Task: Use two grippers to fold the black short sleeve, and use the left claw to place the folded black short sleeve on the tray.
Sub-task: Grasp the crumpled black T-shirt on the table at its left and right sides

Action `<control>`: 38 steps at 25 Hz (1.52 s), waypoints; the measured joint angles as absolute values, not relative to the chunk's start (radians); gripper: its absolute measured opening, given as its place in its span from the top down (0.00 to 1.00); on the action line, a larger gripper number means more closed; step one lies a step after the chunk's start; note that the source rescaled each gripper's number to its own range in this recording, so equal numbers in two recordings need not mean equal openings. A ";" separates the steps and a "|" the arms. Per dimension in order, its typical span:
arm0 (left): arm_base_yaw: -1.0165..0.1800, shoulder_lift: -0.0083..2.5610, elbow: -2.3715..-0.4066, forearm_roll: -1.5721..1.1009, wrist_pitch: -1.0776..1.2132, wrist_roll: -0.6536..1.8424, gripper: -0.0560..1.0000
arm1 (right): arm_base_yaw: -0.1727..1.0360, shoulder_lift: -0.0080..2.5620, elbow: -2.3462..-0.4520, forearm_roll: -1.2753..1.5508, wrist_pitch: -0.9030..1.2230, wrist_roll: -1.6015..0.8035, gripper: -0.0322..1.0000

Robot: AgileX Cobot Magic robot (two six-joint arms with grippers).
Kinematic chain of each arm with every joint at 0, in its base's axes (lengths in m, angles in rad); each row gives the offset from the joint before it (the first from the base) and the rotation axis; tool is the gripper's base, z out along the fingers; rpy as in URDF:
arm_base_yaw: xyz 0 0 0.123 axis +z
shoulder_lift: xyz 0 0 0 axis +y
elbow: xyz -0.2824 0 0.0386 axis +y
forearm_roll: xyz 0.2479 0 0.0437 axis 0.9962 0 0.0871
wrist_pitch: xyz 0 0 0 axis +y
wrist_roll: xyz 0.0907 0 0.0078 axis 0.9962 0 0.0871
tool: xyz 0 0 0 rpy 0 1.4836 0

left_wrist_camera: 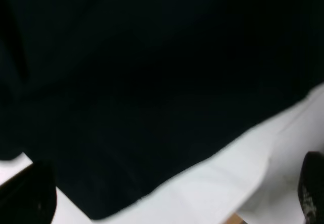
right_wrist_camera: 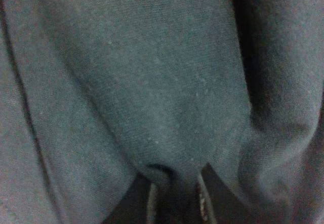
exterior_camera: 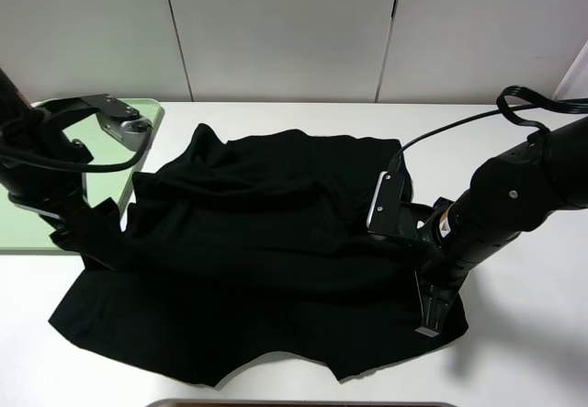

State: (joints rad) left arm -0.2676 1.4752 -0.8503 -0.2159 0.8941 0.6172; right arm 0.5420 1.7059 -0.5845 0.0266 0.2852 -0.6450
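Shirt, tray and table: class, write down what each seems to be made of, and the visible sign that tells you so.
Shirt: soft matte black cloth, probably knit. It creases and drapes, and a fine weave shows close up.
Tray: likely plastic, smooth pale green with a rounded corner.
Table: smooth plain white surface, perhaps laminate. The look leaves it open.

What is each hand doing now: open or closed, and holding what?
Left hand: open, holding nothing.
Right hand: closed on the black short sleeve.
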 joint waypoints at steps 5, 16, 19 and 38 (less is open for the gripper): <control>-0.268 1.588 -0.914 -0.181 0.858 0.672 0.07 | 0.542 1.706 -0.585 0.027 0.285 -0.631 0.89; -0.351 1.712 -1.016 0.102 0.852 0.815 0.08 | 0.542 1.706 -0.585 0.027 0.285 -0.586 0.89; -0.405 1.750 -1.017 0.201 0.833 0.827 0.08 | 0.542 1.706 -0.585 0.027 0.285 -0.566 0.89; -0.464 1.938 -1.020 0.254 0.847 0.781 0.38 | 0.542 1.706 -0.585 0.027 0.285 -0.563 0.89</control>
